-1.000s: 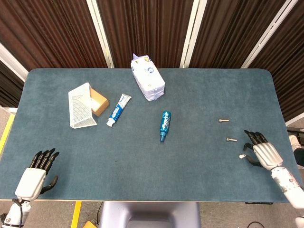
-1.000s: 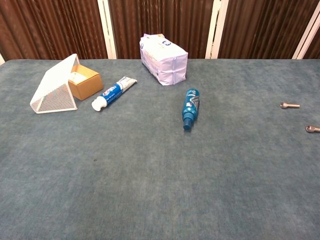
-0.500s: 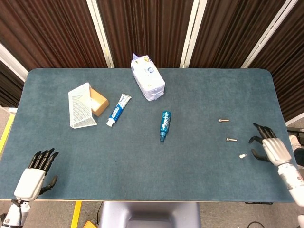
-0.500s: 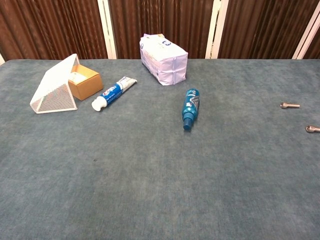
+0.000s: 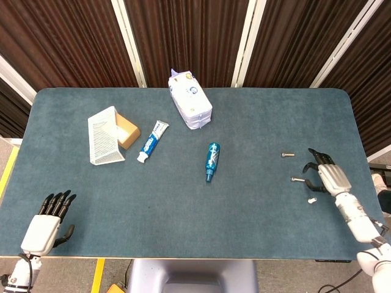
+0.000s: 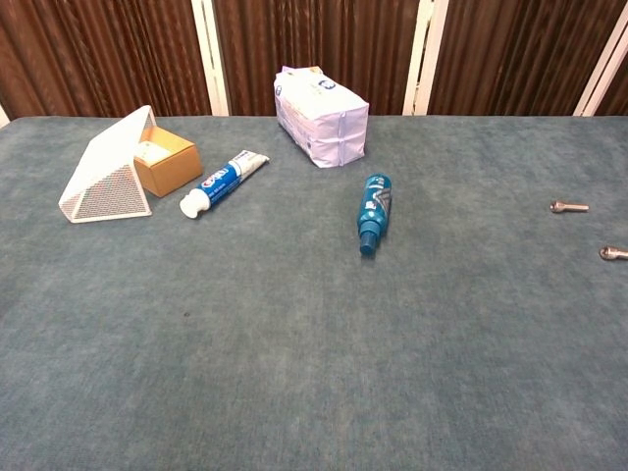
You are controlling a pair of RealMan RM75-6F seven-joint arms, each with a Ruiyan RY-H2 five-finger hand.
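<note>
Shifted toward ten o'clock since half a second earlier: right hand [image 5: 322, 171], then over the table [image 5: 256, 207] beside the nearer bolt [image 5: 297, 179].

Head view: hung with fingers spread and curled downward, gripping nothing, fingertips just at three o'clock of the nearer bolt; contact with it could not be told. Lay at five o'clock of that bolt, just beside the hand's lower edge: small white piece [image 5: 311, 199]. Lay at ten o'clock of the hand's fingers, near but apart: farther bolt [image 5: 288, 155]. Rested at the table's seven o'clock corner, unchanged from earlier: left hand [image 5: 46, 223], fingers straight and slightly apart, empty, well apart from everything. Lay near the table's middle: blue bottle [image 5: 211, 161], cap toward six o'clock. Sat toward ten o'clock: toothpaste tube [image 5: 152, 141], white mesh basket [image 5: 104, 135] tipped over, brown box [image 5: 126, 129] touching it. Stood at twelve o'clock: white packet [image 5: 190, 99].

Chest view: showed neither hand. Lay at the three o'clock edge: farther bolt [image 6: 568, 206] and nearer bolt [image 6: 613, 253], apart. Lay at centre: blue bottle [image 6: 373, 213].
</note>
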